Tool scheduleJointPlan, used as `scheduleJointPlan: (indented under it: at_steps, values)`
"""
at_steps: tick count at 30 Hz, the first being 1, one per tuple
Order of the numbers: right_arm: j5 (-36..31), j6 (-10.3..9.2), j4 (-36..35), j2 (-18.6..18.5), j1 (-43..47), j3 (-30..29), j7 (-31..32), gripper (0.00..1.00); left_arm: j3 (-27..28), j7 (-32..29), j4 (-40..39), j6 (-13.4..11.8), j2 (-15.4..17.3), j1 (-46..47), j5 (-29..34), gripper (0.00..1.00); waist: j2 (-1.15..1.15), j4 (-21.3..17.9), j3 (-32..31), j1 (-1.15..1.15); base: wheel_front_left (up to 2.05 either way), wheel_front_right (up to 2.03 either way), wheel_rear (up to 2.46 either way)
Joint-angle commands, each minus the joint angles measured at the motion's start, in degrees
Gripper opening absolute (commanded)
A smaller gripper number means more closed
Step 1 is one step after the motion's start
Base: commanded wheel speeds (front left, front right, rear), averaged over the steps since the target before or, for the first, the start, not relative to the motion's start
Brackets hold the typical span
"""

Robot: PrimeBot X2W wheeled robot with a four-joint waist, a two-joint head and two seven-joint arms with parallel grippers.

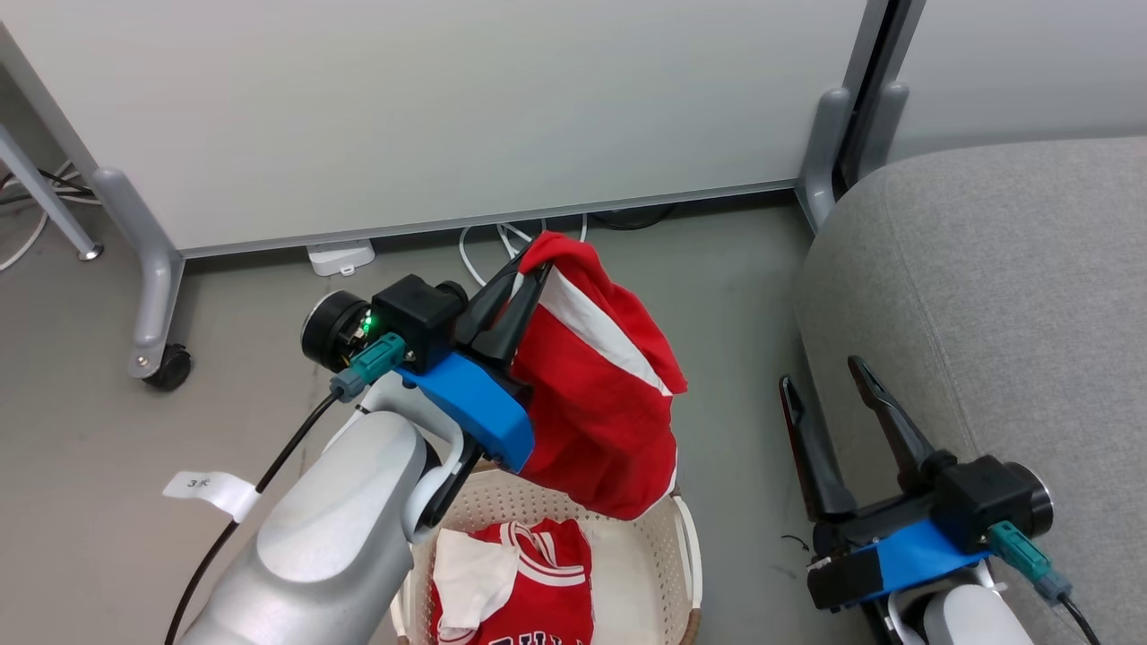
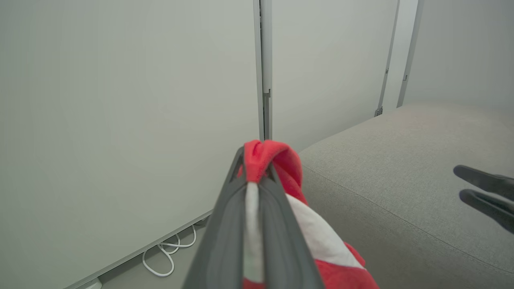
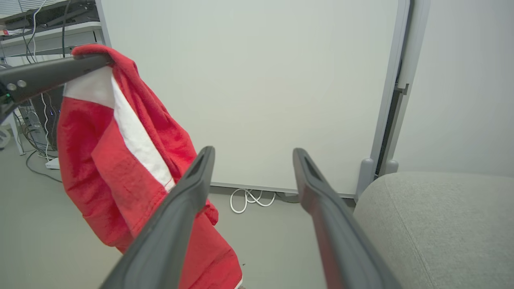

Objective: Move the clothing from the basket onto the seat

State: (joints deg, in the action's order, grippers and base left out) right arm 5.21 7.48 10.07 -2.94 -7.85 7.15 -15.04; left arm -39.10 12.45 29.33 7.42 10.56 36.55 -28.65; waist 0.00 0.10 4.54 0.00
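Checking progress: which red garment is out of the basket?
The white-striped garment, hanging from the left end effector; the jersey lies in the basket.

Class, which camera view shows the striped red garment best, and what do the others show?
Head view: the garment hangs nearly whole from the left fingers, above the basket. In the right wrist view a right finger covers part of it. The left wrist view gives the pinched fold and stripe close up.
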Motion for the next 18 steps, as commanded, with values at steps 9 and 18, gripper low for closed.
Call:
scheduleJointPlan:
  at_steps: [9,18]
  values:
    - [-0.6,0.03,-2.4,-1.6,-6.4,5.6,-0.2,1.0,-0.8,-0.5,-1.2,-0.4,0.2,0.4,0.2,0.0,0.0,1.0,0.8,0.0,0.0,0.0,0.0]
    - [-0.1,0.03,2.8,-3.0,-15.7,13.7,-0.2,1.0,-2.7,-0.5,-2.0,-0.4,-1.3,2.3,1.0,0.0,0.0,2.9,2.3,0.0,0.0,0.0,0.0]
